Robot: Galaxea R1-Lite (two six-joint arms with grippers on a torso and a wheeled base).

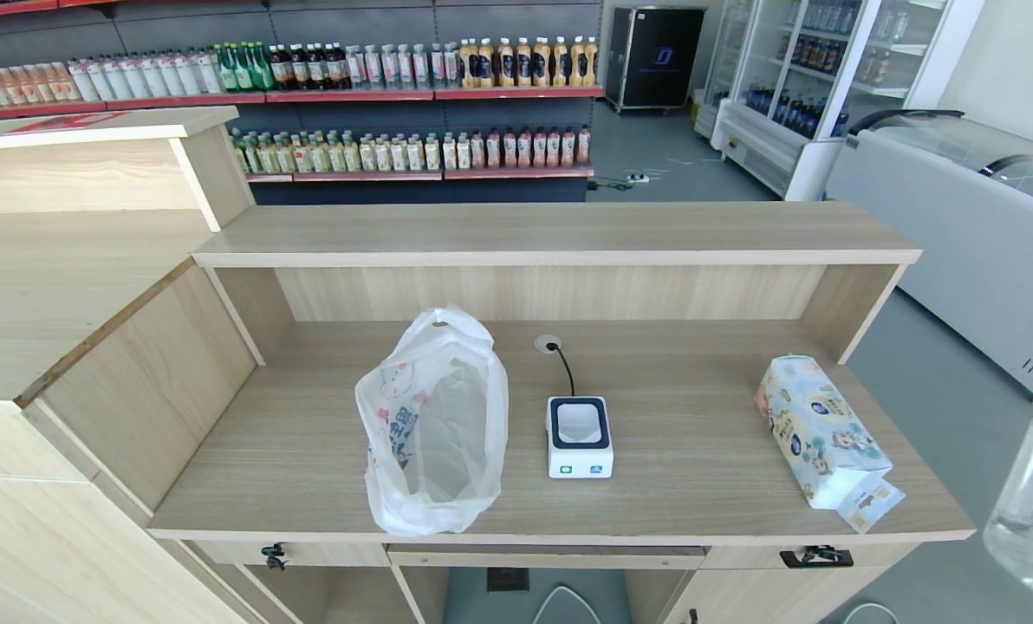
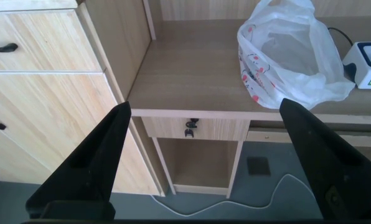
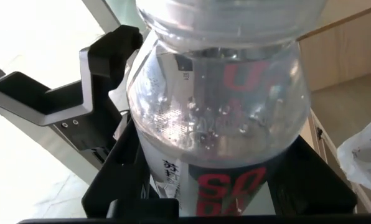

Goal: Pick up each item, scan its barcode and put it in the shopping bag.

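A light wood-grain checkout counter (image 1: 698, 485) with a raised back ledge stands before red-edged shelves of bottled drinks (image 1: 412, 69). Right of these are a glass-door drinks fridge (image 1: 811, 61) and a white chest freezer (image 1: 941, 199).

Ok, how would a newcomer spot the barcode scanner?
Look at the wooden counter. Near its middle, between the plastic bag and the tissue pack, sits the scanner. It alone is a small white box with a dark-framed window and a black cable behind.
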